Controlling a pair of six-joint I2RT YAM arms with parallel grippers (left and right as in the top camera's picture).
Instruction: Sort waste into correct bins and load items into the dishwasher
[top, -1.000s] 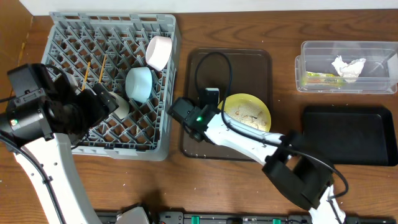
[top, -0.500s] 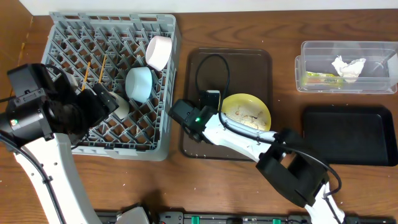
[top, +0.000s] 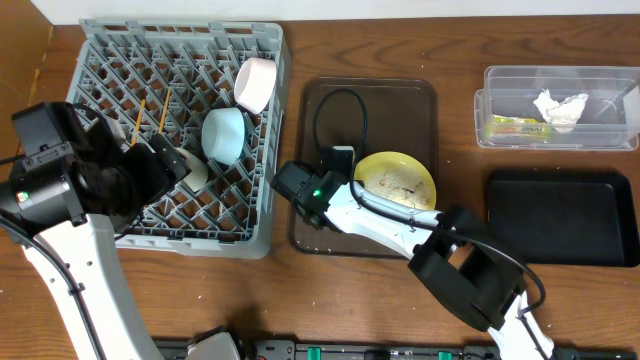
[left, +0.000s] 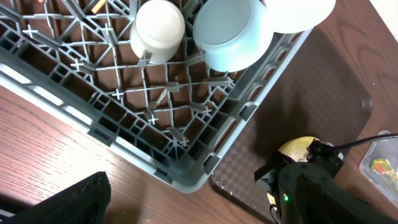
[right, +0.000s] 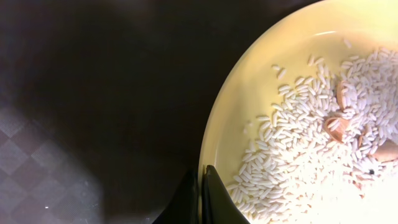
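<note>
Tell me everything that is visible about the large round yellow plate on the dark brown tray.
The large round yellow plate looks like glossy plastic or ceramic, with a shallow raised rim. It lies flat on the dark brown tray, toward its right side. Its middle holds white rice grains and some pinkish scraps. The right gripper pinches its left rim, one finger on each side.

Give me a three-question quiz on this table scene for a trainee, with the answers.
1. What food waste lies on the yellow plate?
2. True or false: the light blue bowl sits in the black tray.
3. The crumpled tissue lies in: A) the clear tub, B) the black tray, C) the brown tray.
Key: 1. Pale rice scraps. 2. False; it is in the dish rack. 3. A.
</note>
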